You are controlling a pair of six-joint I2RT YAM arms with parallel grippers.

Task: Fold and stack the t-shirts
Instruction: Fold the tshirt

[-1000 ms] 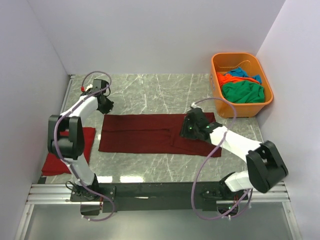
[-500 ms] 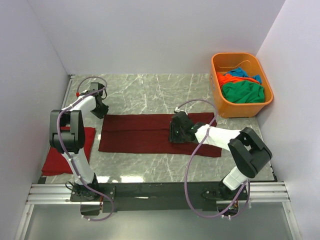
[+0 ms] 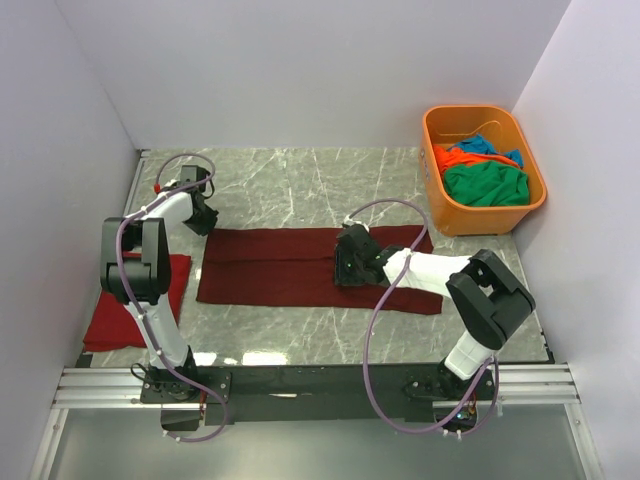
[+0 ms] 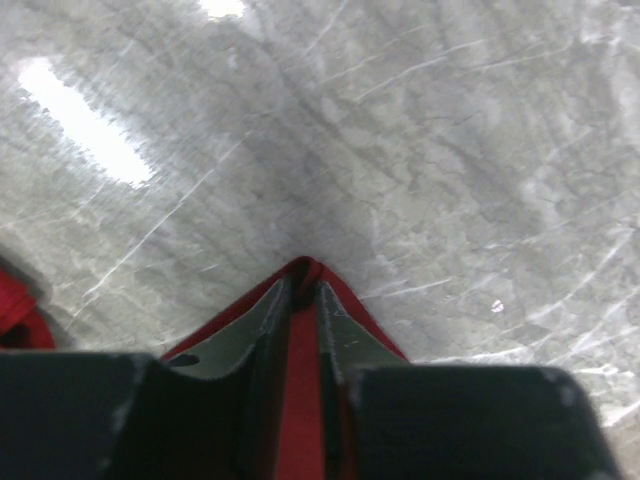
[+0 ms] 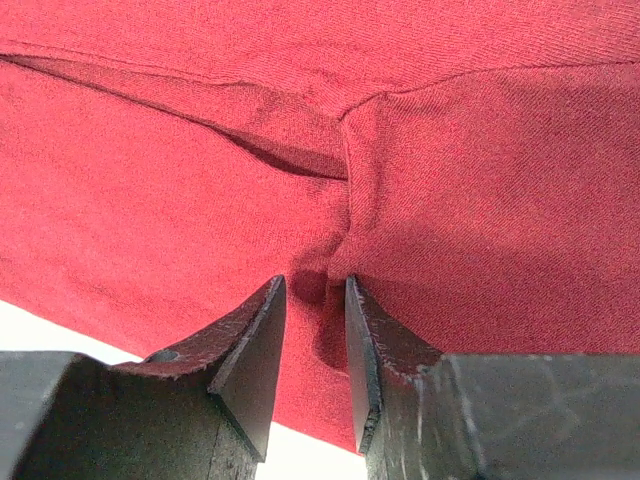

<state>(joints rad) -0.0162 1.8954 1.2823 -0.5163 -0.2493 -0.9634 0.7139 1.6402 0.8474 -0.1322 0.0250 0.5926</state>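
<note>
Maroon shirt [image 3: 280,268] lies part-folded, left gripper [image 4: 303,292] clenched on its corner, right gripper [image 5: 314,292] part open over it; red shirt [image 3: 112,318] folded, other shirts [image 3: 487,183] wait in tub [image 3: 470,109].

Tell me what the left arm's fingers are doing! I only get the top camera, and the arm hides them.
Observer: In the left wrist view, the left fingers are pinched on the very corner of the maroon t-shirt; red cloth shows between them.
Operator: What about the other arm?
Observer: The right wrist view shows the right fingers part open, with the same shirt lying unpinched between them.
Operator: Is that near the shirt's edge?
Observer: Yes, pale table shows just past the cloth beside them.
</note>
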